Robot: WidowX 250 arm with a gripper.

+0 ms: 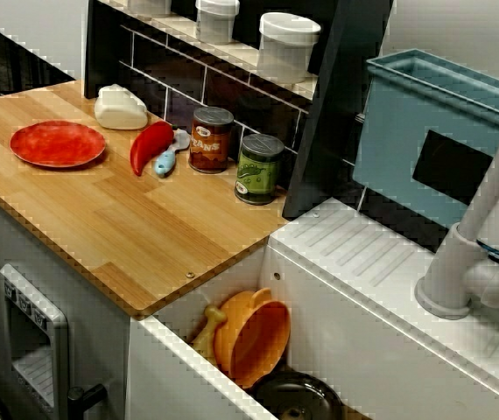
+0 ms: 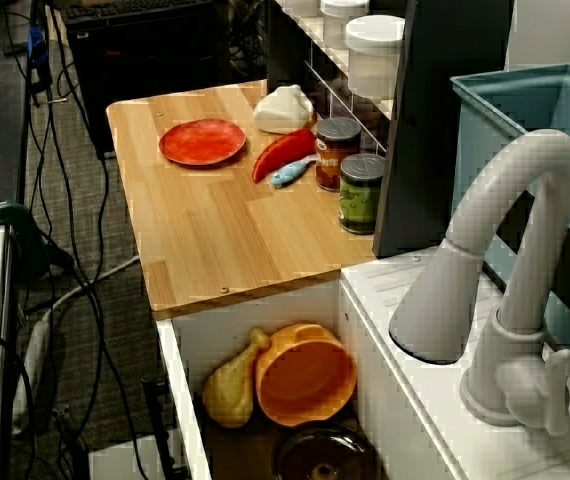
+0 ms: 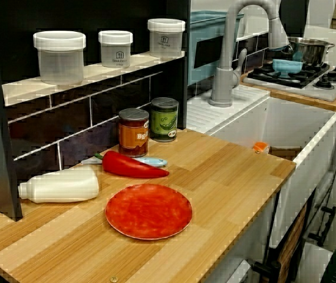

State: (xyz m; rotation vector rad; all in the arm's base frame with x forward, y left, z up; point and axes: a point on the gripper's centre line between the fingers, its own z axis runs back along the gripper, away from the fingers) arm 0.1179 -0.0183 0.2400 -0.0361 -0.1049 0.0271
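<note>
Red pepper (image 1: 151,145) lies diagonal, tip away from backsplash (image 1: 188,87) (gripper unseen, jaws untellable).

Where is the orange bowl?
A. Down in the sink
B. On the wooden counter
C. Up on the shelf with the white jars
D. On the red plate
A: the orange bowl lies down inside the sink, next to a yellowish toy drumstick. The red plate on the wooden counter has nothing on it.
</note>
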